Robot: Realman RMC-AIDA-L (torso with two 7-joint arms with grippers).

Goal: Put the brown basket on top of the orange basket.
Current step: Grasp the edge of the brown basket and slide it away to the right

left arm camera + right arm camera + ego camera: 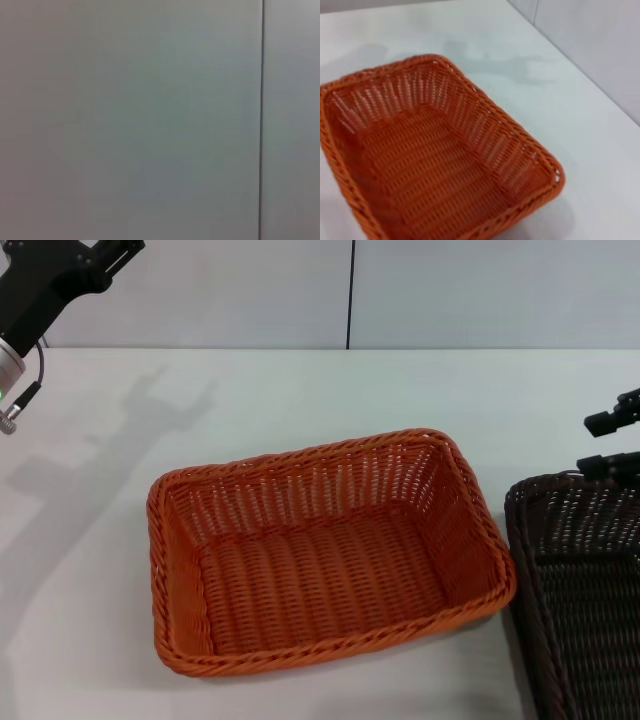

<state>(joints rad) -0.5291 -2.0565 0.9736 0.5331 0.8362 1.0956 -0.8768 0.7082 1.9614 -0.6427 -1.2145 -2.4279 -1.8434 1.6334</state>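
The orange basket [325, 555] sits empty in the middle of the white table, and the right wrist view shows the orange basket [432, 155] close up. The brown basket [585, 590] stands just right of it, cut off by the head view's right edge, with the two rims nearly touching. My right gripper [602, 445] is at the brown basket's far rim, open, its lower finger [610, 464] right at the braided edge. My left gripper [100, 260] is held high at the far left, away from both baskets.
The white table [300, 400] stretches behind and to the left of the baskets. A pale wall with a dark vertical seam [350, 295] stands behind it, and the left wrist view shows only that wall [150, 120].
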